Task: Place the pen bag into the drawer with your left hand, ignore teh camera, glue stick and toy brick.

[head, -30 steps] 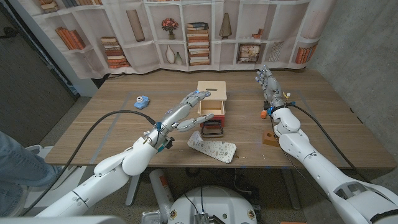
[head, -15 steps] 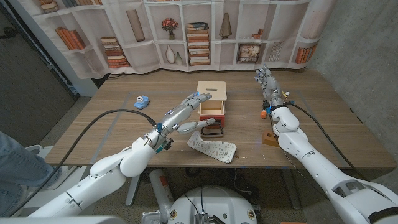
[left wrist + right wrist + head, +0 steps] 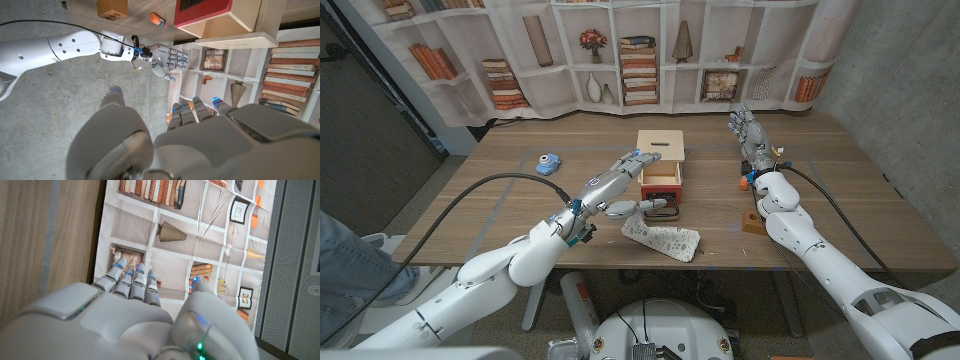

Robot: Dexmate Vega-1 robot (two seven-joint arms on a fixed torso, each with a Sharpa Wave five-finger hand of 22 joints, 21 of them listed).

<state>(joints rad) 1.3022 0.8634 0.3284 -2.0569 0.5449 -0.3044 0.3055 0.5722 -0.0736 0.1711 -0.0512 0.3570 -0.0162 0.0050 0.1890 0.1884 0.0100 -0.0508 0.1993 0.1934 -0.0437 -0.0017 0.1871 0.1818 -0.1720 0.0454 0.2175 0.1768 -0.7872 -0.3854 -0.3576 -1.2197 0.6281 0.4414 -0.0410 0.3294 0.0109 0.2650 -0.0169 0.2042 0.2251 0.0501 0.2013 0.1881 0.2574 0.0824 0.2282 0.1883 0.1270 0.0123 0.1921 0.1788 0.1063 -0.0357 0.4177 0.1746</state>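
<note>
Nearest me, the pen bag (image 3: 662, 239) lies flat by the table's (image 3: 500, 215) front edge, white and speckled, touched by neither of my hands. Just above and left of it my left hand (image 3: 617, 183) hovers with fingers stretched out and spread, holding nothing, its tips reaching toward the open red drawer (image 3: 660, 186) of the small wooden box (image 3: 662, 147). To the right sit a toy brick (image 3: 752, 222) and an orange glue stick (image 3: 745, 183). My right hand (image 3: 748, 132) stands farther back, fingers straight, empty. A blue camera (image 3: 550, 163) sits far left.
</note>
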